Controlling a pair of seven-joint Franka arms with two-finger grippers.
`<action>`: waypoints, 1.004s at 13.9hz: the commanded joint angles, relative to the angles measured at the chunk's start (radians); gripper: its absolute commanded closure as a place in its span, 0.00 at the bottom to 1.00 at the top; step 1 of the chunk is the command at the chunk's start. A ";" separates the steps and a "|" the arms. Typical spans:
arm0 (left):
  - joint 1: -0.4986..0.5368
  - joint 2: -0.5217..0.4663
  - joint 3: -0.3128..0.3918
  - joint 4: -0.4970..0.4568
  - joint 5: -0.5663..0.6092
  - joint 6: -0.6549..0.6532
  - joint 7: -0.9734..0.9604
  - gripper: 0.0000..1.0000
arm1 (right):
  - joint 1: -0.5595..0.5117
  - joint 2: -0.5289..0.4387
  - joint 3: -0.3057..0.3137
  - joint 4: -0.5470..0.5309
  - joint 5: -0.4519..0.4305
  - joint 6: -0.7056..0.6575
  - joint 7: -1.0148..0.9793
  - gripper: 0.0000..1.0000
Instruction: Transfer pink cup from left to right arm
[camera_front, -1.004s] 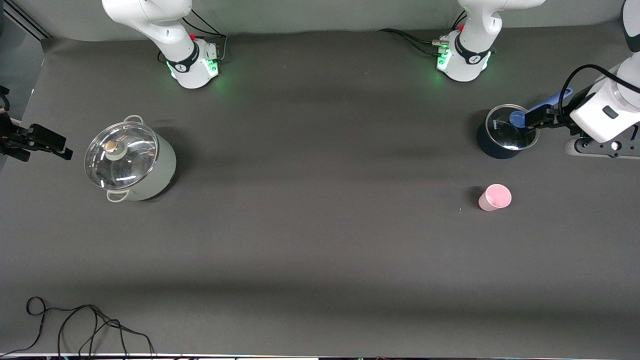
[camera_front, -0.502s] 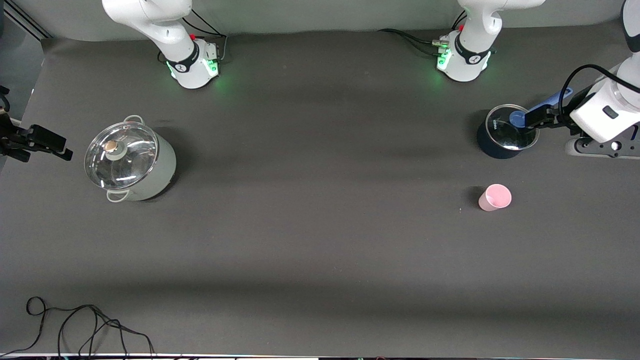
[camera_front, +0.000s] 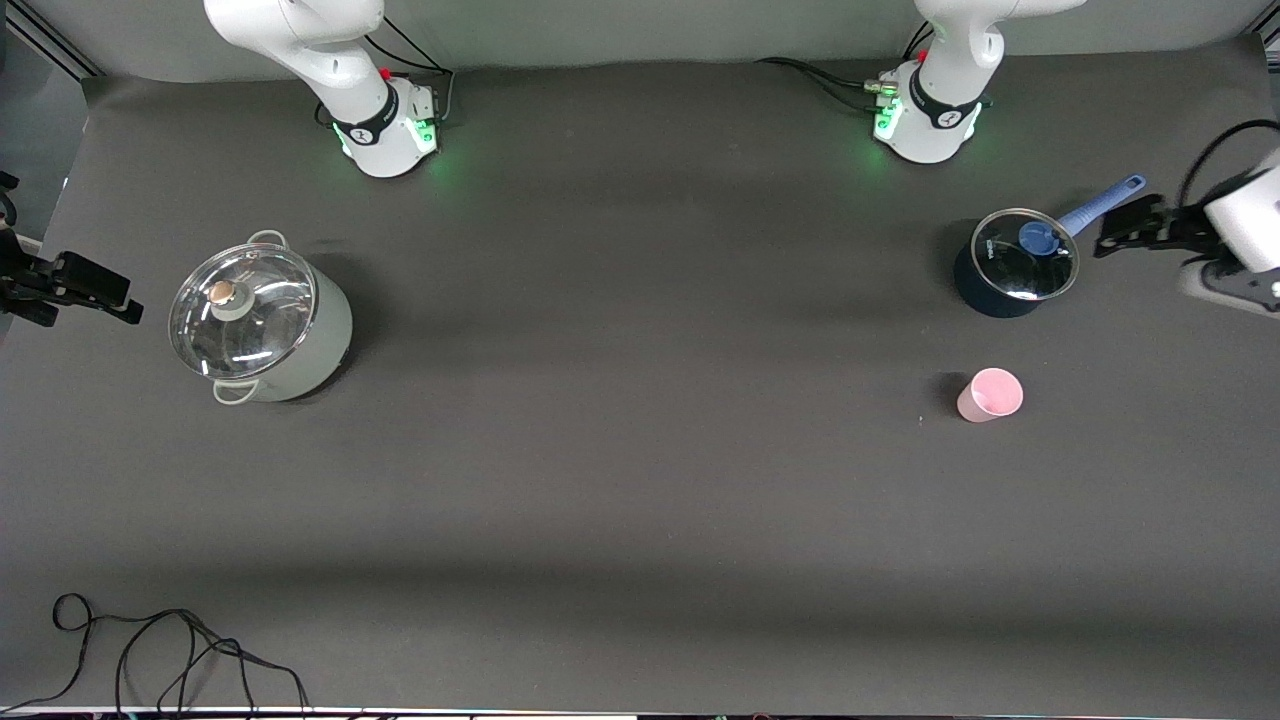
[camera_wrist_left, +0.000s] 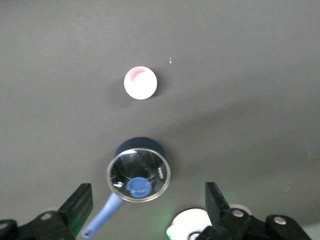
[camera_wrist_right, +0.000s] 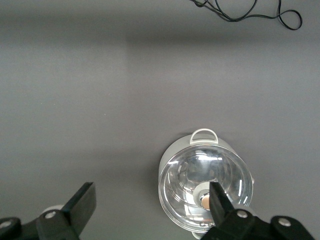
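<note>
The pink cup (camera_front: 990, 394) stands upright on the dark table, nearer to the front camera than the blue saucepan (camera_front: 1012, 266). It also shows in the left wrist view (camera_wrist_left: 140, 82), apart from the pan (camera_wrist_left: 139, 172). My left gripper (camera_front: 1128, 225) is open and empty, up in the air by the tip of the saucepan's blue handle (camera_front: 1103, 204), toward the left arm's end of the table. In its own view the left gripper (camera_wrist_left: 147, 195) has wide-spread jaws. My right gripper (camera_front: 120, 297) is open and empty beside the grey pot (camera_front: 262, 322), and its own view (camera_wrist_right: 150, 197) shows nothing held.
The saucepan carries a glass lid with a blue knob (camera_front: 1036, 238). The grey pot has a glass lid (camera_wrist_right: 206, 182) and two loop handles. A black cable (camera_front: 170, 650) lies at the table's front edge toward the right arm's end.
My left gripper has drawn back from over the saucepan lid toward the left arm's end of the table. The cup, both pots and the right gripper have not moved.
</note>
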 joint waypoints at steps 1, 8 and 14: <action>0.068 0.018 -0.005 0.018 -0.050 -0.012 0.264 0.00 | 0.004 0.013 -0.001 0.025 -0.008 0.001 0.023 0.00; 0.264 0.148 -0.005 0.065 -0.201 0.065 0.918 0.01 | -0.005 0.020 -0.008 0.013 -0.007 0.043 0.010 0.00; 0.439 0.406 -0.005 0.135 -0.465 0.066 1.421 0.01 | -0.002 0.029 -0.010 0.013 -0.008 0.044 0.009 0.00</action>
